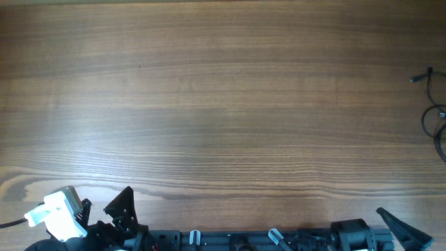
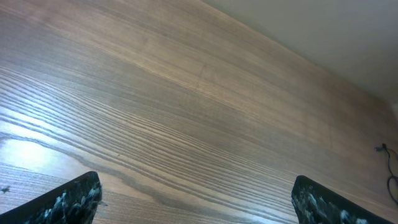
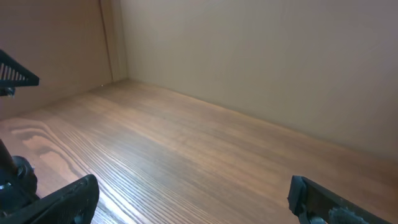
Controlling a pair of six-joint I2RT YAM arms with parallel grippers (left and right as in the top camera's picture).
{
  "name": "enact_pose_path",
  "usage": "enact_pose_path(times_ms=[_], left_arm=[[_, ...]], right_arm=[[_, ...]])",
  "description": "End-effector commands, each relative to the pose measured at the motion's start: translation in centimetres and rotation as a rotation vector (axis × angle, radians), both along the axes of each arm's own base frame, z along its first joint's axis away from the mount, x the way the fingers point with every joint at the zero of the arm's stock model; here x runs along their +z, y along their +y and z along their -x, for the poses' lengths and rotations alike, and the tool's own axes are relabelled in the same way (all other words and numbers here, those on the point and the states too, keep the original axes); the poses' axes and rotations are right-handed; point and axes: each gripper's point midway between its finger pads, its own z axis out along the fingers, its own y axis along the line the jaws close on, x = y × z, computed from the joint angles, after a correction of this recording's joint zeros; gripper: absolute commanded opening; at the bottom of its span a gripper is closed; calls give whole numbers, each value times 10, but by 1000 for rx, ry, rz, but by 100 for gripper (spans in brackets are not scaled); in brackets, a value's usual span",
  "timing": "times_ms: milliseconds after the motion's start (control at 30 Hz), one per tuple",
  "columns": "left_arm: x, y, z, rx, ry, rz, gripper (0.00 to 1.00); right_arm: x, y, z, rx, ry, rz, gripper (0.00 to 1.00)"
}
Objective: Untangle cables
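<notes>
The thin dark cables (image 1: pixel 435 115) lie in loose loops at the far right edge of the wooden table, partly cut off by the overhead view's edge, with a small plug end (image 1: pixel 416 77) pointing left. A small piece of them shows at the right edge of the left wrist view (image 2: pixel 390 168). My left gripper (image 2: pixel 196 196) is open and empty above bare wood at the front left, far from the cables. My right gripper (image 3: pixel 193 193) is open and empty at the front right. The cables are not in the right wrist view.
The wooden table (image 1: pixel 223 104) stretches across the overhead view. The arm bases (image 1: pixel 244 240) line the front edge. Beige walls (image 3: pixel 261 68) stand behind the table in the right wrist view. The left arm's finger (image 3: pixel 15 74) shows at that view's left edge.
</notes>
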Motion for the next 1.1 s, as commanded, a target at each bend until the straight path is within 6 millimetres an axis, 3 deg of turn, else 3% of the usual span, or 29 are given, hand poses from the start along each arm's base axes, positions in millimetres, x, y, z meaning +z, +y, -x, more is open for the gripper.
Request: enact_pose_path(times_ms=[0,67,133,267,367,533,633,733,800,900,1067], left_arm=[[0,2,0,9,-6,-4,100],[0,2,0,9,-6,-4,100],[0,2,0,9,-6,-4,100],[0,2,0,9,-6,-4,100],[0,2,0,9,-6,-4,100],[0,2,0,9,-6,-4,100],[0,2,0,9,-6,-4,100],[0,2,0,9,-6,-4,100],[0,2,0,9,-6,-4,100],[0,2,0,9,-6,-4,100],[0,2,0,9,-6,-4,100]], right_arm=[[-27,0,-17,-19,124,-62,99],[-52,10,-31,24,226,-91,100],[-59,15,-34,44,263,-110,100],[-66,13,-34,31,288,-105,100],[-93,9,-25,4,416,-90,100],[-93,7,-26,-32,465,-167,100],[-96,-11,-37,-154,443,-144,100],[-96,-15,-39,-177,439,-138,100],[-84,-15,-45,-181,384,-156,100],[-20,-16,-65,-169,114,-230,100],[-1,-11,-98,-143,-50,-261,100]])
